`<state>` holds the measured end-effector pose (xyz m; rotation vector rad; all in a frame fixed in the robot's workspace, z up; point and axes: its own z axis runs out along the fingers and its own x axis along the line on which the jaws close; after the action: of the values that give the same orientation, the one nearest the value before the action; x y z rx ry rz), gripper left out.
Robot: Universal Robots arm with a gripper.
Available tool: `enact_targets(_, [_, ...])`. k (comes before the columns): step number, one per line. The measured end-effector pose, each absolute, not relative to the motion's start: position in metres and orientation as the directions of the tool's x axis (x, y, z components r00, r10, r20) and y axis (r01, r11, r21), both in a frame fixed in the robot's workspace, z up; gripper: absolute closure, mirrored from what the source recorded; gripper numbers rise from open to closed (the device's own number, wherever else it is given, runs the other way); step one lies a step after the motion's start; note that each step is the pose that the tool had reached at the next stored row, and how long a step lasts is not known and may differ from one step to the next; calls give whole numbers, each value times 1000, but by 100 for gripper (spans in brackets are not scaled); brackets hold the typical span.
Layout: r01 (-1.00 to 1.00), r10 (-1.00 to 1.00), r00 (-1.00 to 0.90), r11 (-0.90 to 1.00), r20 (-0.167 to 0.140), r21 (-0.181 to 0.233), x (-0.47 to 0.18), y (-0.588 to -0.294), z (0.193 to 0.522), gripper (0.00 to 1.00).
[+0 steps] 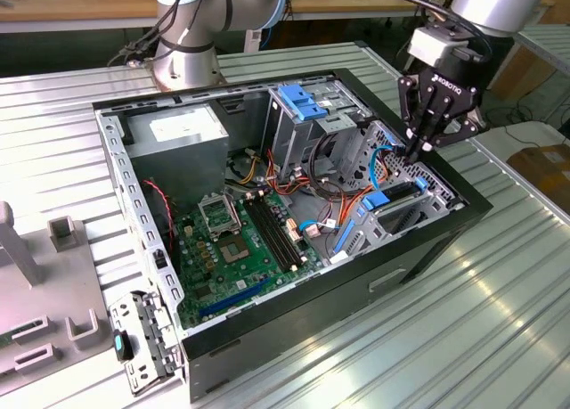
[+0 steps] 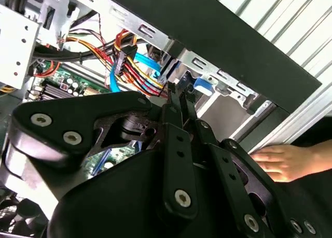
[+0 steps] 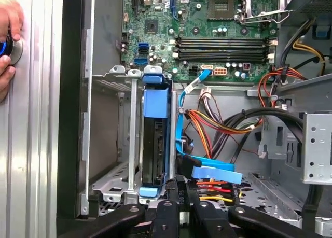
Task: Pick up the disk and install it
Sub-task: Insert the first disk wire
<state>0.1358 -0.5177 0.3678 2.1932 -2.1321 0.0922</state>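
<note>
The disk (image 3: pixel 155 144) stands on edge in a slot of the metal drive cage (image 3: pixel 111 186), dark between bright blue carrier rails with a blue tab on its end. The exterior view has it low in the cage (image 1: pixel 389 198), at the case's right side. My gripper (image 1: pixel 415 152) hangs over that cage with its black fingers nearly closed, something thin between them. In the first wrist view the gripper (image 3: pixel 179 186) has its tips at the disk's edge, beside a blue cable plug (image 3: pixel 215 173). The second wrist view has the gripper (image 2: pixel 179 95) just short of the cage rim.
The open case holds a green motherboard (image 1: pixel 240 240), a grey power supply (image 1: pixel 183 133) and a blue latch plate (image 1: pixel 303 102). Orange and red cables (image 3: pixel 218 124) run beside the cage. A person's hand (image 3: pixel 6 41) rests outside the case wall (image 2: pixel 288 160). A loose bracket (image 1: pixel 142 342) lies at the front.
</note>
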Motion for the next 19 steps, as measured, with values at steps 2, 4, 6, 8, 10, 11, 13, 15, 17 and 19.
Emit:
enact_targets(2, [-1000, -995, 23, -22, 99, 16, 134, -518, 366, 83])
enact_targets(4, [-1000, -995, 17, -15, 96, 16, 133, -518, 365, 83])
enact_targets(6, [-1000, -998, 17, -16, 65, 16, 132, -521, 364, 83])
enact_targets(8, [-1000, -999, 16, -16, 49, 16, 132, -527, 363, 83])
enact_targets(10, [-1000, -999, 17, -16, 42, 16, 132, -534, 362, 83])
enact_targets(11, [-1000, -999, 16, -16, 37, 15, 131, -539, 362, 83])
enact_targets(13, [-1000, -1000, 16, -16, 19, 15, 130, -543, 362, 83])
enact_targets(15, [-1000, -1000, 16, -16, 5, 15, 125, -546, 361, 83])
enact_targets(17, [-1000, -1000, 16, -16, 3, 15, 124, -552, 359, 83])
enact_targets(19, [-1000, -1000, 15, -15, 3, 15, 124, -553, 355, 83])
